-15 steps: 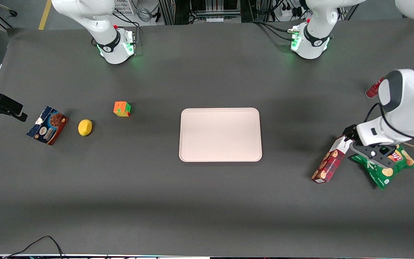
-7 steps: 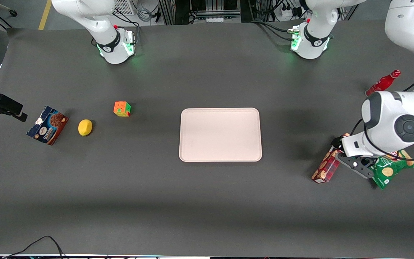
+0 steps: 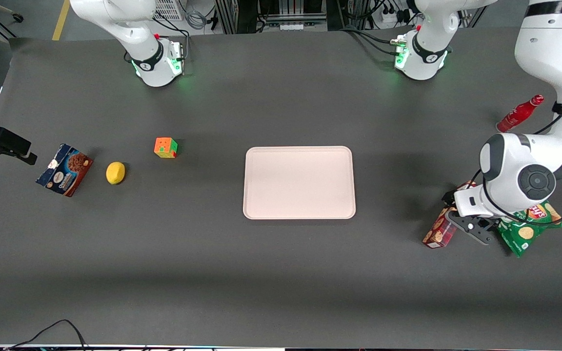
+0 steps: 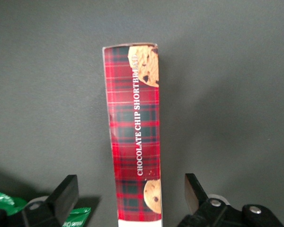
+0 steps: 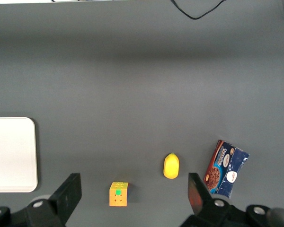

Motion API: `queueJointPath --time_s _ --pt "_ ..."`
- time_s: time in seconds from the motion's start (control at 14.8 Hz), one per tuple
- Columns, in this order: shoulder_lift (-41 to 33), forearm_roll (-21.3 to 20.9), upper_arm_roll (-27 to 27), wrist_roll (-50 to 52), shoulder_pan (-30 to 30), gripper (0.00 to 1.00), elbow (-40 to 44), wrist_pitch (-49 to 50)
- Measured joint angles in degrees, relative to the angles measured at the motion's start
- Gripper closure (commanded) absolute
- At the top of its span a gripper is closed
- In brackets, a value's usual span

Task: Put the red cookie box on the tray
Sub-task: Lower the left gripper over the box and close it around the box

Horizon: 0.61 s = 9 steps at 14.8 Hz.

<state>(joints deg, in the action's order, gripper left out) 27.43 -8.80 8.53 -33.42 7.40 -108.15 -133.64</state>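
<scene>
end effector [image 4: 130,196] astride red cookie box [image 4: 135,137], chip bag [image 3: 530,226] beside

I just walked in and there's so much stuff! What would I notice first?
Probably the big pale tray in the middle of the table. Next, the white robot arm toward its own end, its open gripper over the red cookie box, one finger on each side. Beside that box lies a green chip bag.

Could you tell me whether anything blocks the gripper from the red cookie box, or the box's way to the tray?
Nothing visible does. The open gripper straddles the red cookie box, and only bare table separates it from the tray.
</scene>
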Motion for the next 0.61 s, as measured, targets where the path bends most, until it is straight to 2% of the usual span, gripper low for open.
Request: queueJointPath --time_s 0.14,0.2,0.27,0.41,0.61 --pt "1.08 -0.04 -0.05 0.00 0.00 0.02 -0.01 -1.01" --pt "1.65 -0.05 -0.10 0.00 0.01 0.06 -0.01 -1.60" --pt "2.14 -0.07 -0.16 0.00 0.01 0.17 -0.01 -2.06" --pt "2.89 -0.08 -0.25 0.00 0.03 0.47 -0.01 -2.20" --pt "3.43 -0.08 -0.29 0.00 0.03 0.80 -0.01 -2.21"
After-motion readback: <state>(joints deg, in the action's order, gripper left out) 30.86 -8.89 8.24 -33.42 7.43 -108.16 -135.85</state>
